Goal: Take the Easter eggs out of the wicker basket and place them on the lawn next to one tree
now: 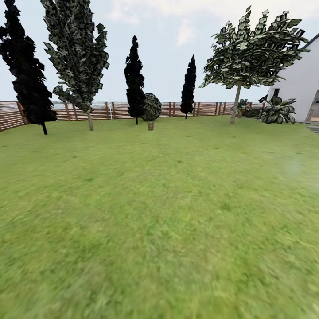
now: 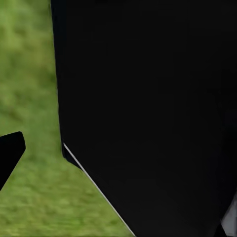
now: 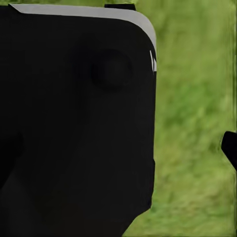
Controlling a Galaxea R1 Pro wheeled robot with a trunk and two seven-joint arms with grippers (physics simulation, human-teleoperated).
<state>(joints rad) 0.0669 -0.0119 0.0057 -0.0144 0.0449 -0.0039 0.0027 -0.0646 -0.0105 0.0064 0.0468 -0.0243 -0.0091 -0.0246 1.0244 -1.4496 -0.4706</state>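
L wrist: black finger tip (image 2: 10, 153) at frame edge, black robot body beside, grass behind; jaw state can't tell. R wrist: same, finger tip (image 3: 230, 148); can't tell. Plant pot (image 1: 150, 126) far off on lawn (image 1: 159, 212), below round bush (image 1: 152, 107), near fence (image 1: 97, 110). Pale-trunk tree (image 1: 252, 53) to right.

No legible text, label, brand, number or sign appears in any view. The black robot body panel with a pale grey edge (image 3: 74, 123) carries a small white mark near that edge, too small to read.
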